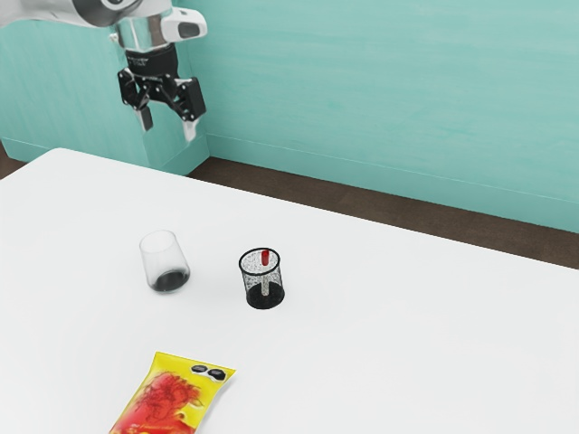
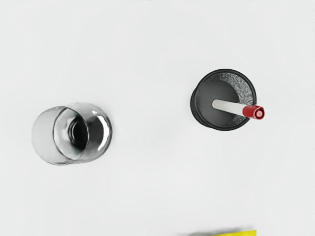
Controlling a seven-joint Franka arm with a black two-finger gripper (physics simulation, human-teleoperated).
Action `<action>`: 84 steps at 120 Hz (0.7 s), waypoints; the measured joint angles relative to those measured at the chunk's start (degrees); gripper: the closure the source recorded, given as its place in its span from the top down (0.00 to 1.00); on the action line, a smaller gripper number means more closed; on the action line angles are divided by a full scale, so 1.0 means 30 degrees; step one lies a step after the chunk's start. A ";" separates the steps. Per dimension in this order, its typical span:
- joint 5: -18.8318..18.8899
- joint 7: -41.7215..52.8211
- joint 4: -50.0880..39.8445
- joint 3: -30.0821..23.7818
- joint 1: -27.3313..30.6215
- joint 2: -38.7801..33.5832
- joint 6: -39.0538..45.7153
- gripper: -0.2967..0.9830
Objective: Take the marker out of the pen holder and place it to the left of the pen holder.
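The claw point(image 1: 167, 124) is held wide, its two fingers set well apart, with nothing gripped between them. In the exterior view it is seen high up, well apart from the things on the table point(image 1: 407, 344), its black, angular body ended by paler tips. The marker point(image 2: 230, 106) is held inside the pen holder point(image 2: 241, 84); its slim white barrel is leaned against the rim and is topped by a glossy red cap, which is raised above the opening. The pen holder is formed as a round black cup, its wall made of fine mesh and edged by a smooth, thick ring. Beside it, toward the exterior view's left, a clear glass point(image 1: 165, 258) is stood upright, rounded and smooth, with a dark bottom. Nearer the exterior camera, a shiny yellow and red packet point(image 1: 167, 398) is laid flat. The smooth white table is backed by a teal wall point(image 1: 380, 90) and a dark brown floor point(image 1: 362, 201).
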 joint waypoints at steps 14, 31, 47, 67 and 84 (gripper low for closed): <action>-0.0016 -0.0058 0.0079 -0.0018 0.0056 0.0034 -0.0108 0.77; 0.0076 -0.0108 -0.0225 -0.0637 0.0156 0.0122 -0.0019 0.77; 0.0057 -0.0179 -0.4896 -0.1928 0.0021 -0.0115 0.2542 0.77; 0.0064 -0.0266 -0.8114 -0.2797 -0.0121 -0.0086 0.6441 0.77; 0.0082 -0.0192 -0.8562 -0.3734 -0.0012 0.0944 0.9267 0.77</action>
